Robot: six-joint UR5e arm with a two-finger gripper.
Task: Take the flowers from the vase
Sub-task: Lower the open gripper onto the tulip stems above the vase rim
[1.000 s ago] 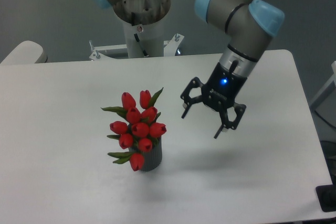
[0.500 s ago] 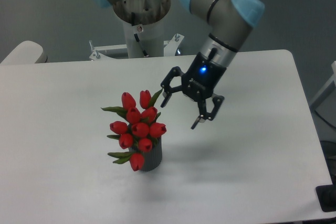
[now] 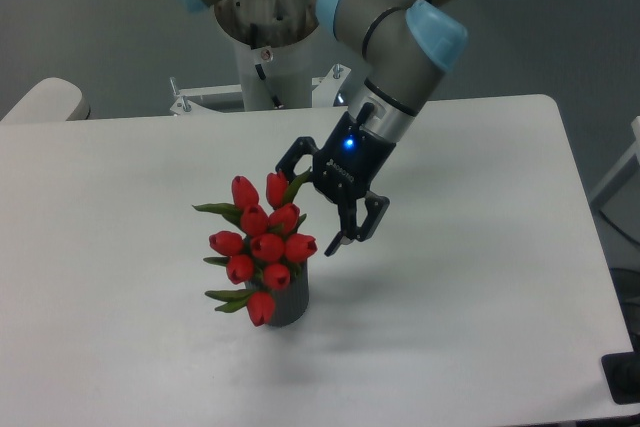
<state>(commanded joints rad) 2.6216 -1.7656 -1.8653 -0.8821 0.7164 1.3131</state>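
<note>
The flowers (image 3: 262, 241), a bunch of red tulip buds with green leaves, stand in the vase (image 3: 290, 305), a small dark grey ribbed cylinder on the white table (image 3: 480, 287). My gripper (image 3: 306, 211) is open, its black fingers spread wide, and hangs just right of the bunch's top. One finger (image 3: 286, 169) is close to the upper green leaf; the other finger (image 3: 338, 239) is right of the buds. I cannot tell whether it touches the leaf. The vase's rim is hidden by the buds.
The arm's base column (image 3: 270, 47) stands behind the table's far edge. A pale rounded object (image 3: 40, 102) shows at the far left edge. A dark object (image 3: 622, 377) sits at the table's front right corner.
The gripper has moved left toward the flowers, staying open. The flowers and vase have not moved.
</note>
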